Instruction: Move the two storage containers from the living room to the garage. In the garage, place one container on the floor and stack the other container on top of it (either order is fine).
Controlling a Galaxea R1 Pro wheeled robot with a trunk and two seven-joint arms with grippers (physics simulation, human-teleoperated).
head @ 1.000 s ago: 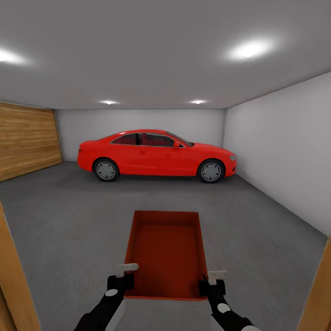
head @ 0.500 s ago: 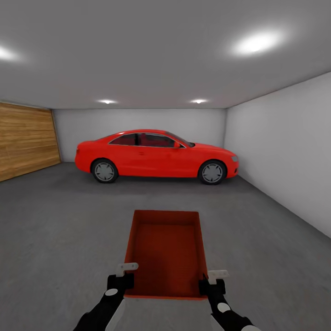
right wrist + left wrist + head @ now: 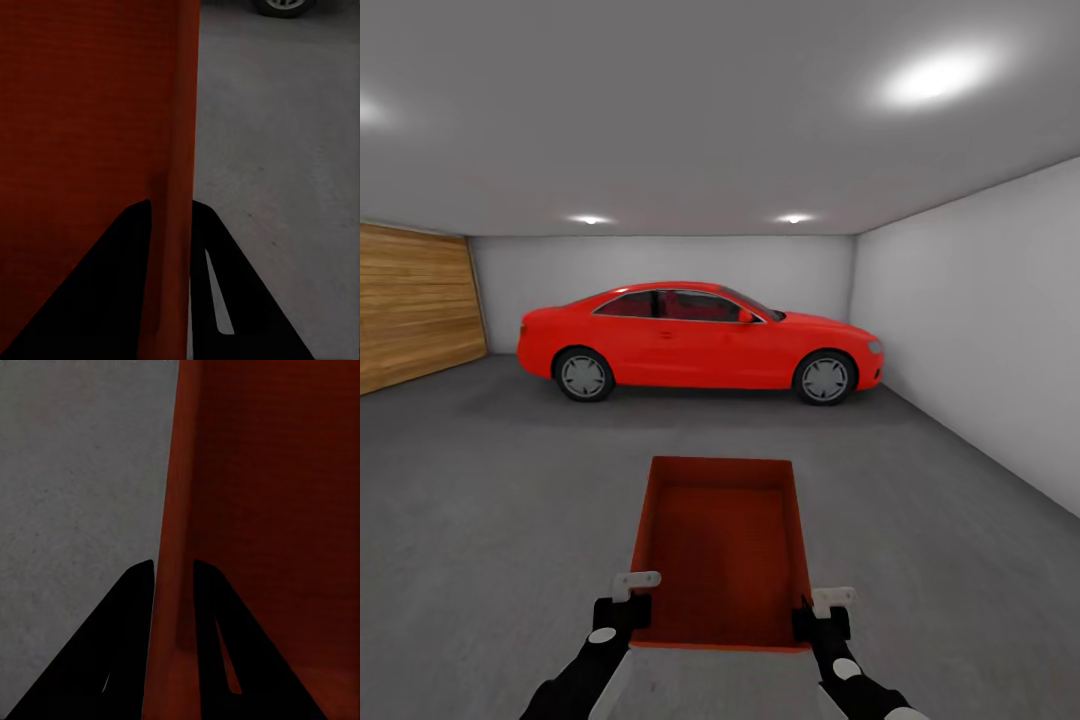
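Observation:
I hold one red-orange storage container point(image 3: 722, 548) level in front of me, above the dark grey concrete floor point(image 3: 500, 500) of the garage. My left gripper point(image 3: 632, 603) is shut on its left wall near the near corner, and my right gripper point(image 3: 817, 615) is shut on its right wall. In the left wrist view the black fingers point(image 3: 135, 607) pinch the container wall point(image 3: 174, 547) between them. The right wrist view shows the same pinch on the other wall point(image 3: 180, 135). The container is empty.
A red car point(image 3: 695, 340) is parked sideways across the far end. A wooden door point(image 3: 415, 310) lines the left wall and a white wall point(image 3: 980, 330) runs along the right. Open concrete lies between me and the car.
The camera has advanced into the garage: the wooden door frame at both lower edges has dropped out of view and the car looks slightly nearer. The container and both grips are unchanged.

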